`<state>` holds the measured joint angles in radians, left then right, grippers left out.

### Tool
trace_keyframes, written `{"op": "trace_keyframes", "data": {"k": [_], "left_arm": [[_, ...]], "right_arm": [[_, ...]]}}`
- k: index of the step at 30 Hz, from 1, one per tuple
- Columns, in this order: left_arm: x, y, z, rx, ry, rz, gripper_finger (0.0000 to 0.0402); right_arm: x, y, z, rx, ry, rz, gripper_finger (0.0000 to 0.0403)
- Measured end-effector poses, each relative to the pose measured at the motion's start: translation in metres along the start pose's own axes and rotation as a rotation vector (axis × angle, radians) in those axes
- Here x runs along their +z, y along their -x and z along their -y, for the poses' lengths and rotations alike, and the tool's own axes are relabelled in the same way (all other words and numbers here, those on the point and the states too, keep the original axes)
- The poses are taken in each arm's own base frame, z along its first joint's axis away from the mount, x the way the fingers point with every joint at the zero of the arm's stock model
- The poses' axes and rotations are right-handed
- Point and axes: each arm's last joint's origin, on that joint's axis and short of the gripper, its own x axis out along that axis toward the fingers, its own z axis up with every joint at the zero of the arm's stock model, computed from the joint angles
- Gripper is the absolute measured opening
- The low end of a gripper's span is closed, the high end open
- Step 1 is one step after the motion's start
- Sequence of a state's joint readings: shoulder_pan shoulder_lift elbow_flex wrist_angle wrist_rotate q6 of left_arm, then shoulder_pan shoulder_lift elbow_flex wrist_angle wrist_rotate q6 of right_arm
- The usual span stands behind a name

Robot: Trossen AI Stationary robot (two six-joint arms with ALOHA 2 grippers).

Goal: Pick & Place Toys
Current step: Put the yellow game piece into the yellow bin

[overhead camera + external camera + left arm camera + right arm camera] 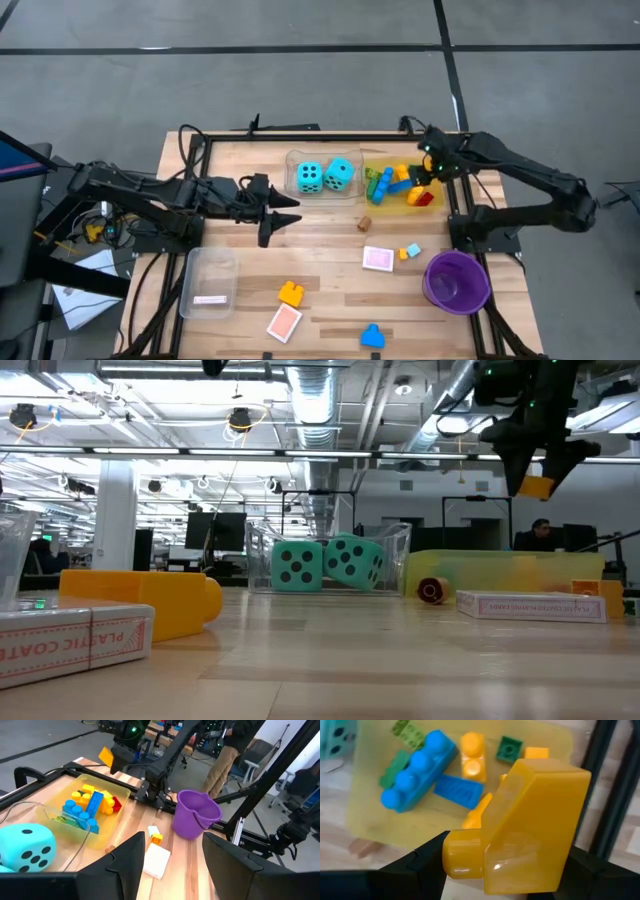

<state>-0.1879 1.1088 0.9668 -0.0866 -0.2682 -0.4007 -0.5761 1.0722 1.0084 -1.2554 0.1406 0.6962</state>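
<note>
- The right gripper (pixel 520 870) is clenched on a yellow brick (pixel 520 825), holding it in the air directly above the yellow tray (pixel 395 205), as the low view shows with the brick (pixel 537 487) hanging between the dark fingers well clear of the table.
- The brick looks like hard, hollow, glossy plastic: light and stiff, not fragile, but likely slick, so a grip across its flat side walls is safer than one on the rounded stud end.
- Below the gripper the tray already holds a pile of bricks (pixel 427 770), blue, green, yellow and red; they are loose and rigid, and a dropped piece would probably bounce or roll off them.
- Just beside the tray, on the far side from the right gripper, the two turquoise dice (pixel 325 176) sit in a clear tray (pixel 292 160); being foam, they should squash under the fingers and weigh next to nothing.
- The left gripper (pixel 172 855) hangs released and empty, near the dice, its fingers parted.
- Still loose on the table, well apart from both grippers: an orange brick (pixel 291 293), a blue brick (pixel 373 336), a small blue-and-yellow piece (pixel 409 251) and two boxed packs of playing cards.
- The card boxes lie flat on the wood, thick enough to grip; I judge they need a grip across their side walls.
</note>
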Motion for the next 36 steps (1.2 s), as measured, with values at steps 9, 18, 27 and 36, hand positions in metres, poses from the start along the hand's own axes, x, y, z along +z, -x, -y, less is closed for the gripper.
{"op": "trace_keyframes", "data": {"k": [9, 18, 27, 36], "left_arm": [[-0.005, -0.004, -0.004, -0.010, 0.025, 0.063, 0.0195], [-0.004, -0.004, -0.004, -0.020, 0.056, 0.081, 0.0195], [-0.002, -0.004, -0.005, 0.018, 0.064, 0.117, 0.0195], [-0.001, -0.004, -0.005, 0.022, 0.064, 0.119, 0.0195]], "right_arm": [[0.015, -0.037, 0.014, -0.072, 0.021, -0.074, 0.0264], [0.016, -0.083, 0.036, -0.008, -0.166, -0.069, 0.0264], [0.021, -0.089, 0.045, 0.015, -0.260, -0.027, 0.0264], [0.017, -0.095, 0.044, 0.038, -0.240, -0.043, 0.0269]]}}
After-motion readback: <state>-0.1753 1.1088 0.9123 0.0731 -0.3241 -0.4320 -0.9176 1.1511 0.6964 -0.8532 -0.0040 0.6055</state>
